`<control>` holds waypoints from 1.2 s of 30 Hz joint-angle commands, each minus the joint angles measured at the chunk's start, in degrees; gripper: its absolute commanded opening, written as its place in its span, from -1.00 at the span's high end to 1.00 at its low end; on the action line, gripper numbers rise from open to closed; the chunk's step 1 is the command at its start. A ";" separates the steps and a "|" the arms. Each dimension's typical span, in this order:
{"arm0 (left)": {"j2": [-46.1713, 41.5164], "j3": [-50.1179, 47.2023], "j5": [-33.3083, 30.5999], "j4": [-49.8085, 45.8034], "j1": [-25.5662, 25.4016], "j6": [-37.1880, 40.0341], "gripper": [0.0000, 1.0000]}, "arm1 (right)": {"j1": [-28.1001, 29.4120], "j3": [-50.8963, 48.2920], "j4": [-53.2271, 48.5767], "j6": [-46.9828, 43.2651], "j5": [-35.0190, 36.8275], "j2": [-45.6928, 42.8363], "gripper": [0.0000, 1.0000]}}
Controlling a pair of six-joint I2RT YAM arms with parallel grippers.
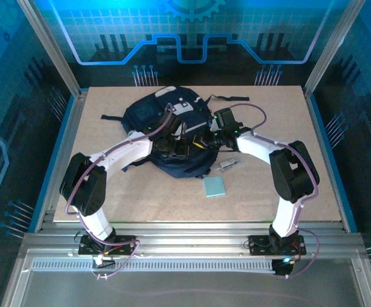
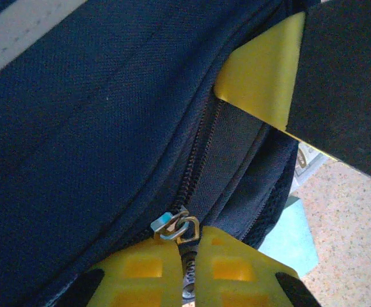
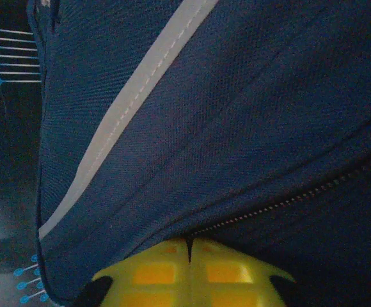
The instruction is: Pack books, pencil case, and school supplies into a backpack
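Lying beside backpack (image 1: 144,116), blue pad (image 1: 214,187), clip (image 1: 226,164)

Backpack (image 1: 148,116): on the counter (image 1: 141,198), far centre.
Pad (image 1: 213,187): on the counter, near and right of the backpack, apart from it.
Clip (image 1: 226,164): between pad and backpack, just beside the backpack.

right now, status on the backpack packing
left fingers shut on zipper pull. right fingers shut against backpack fabric. light-blue pad, small clip unpacked on table, nothing blocking them.
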 commanded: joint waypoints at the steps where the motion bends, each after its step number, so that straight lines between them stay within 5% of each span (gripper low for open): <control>1: -4.33 -1.45 0.44 -2.38 -0.86 1.16 1.00 | 0.27 0.42 3.96 -0.99 8.88 1.84 1.00; 16: -13.91 -10.83 1.42 -8.64 15.37 0.72 1.00 | -1.65 -0.26 -1.28 -5.46 16.31 1.32 1.00; 21: -14.23 -10.93 -5.68 -7.47 20.59 0.80 1.00 | -1.66 -0.04 -2.34 -6.13 17.15 1.54 1.00; 27: -13.54 -12.28 6.20 0.77 21.33 -4.28 1.00 | -1.57 1.14 -2.96 -6.63 15.43 2.97 0.99; 36: -13.22 -12.17 6.44 0.29 13.25 -5.42 1.00 | -0.79 2.11 2.32 -5.99 10.27 1.12 -0.13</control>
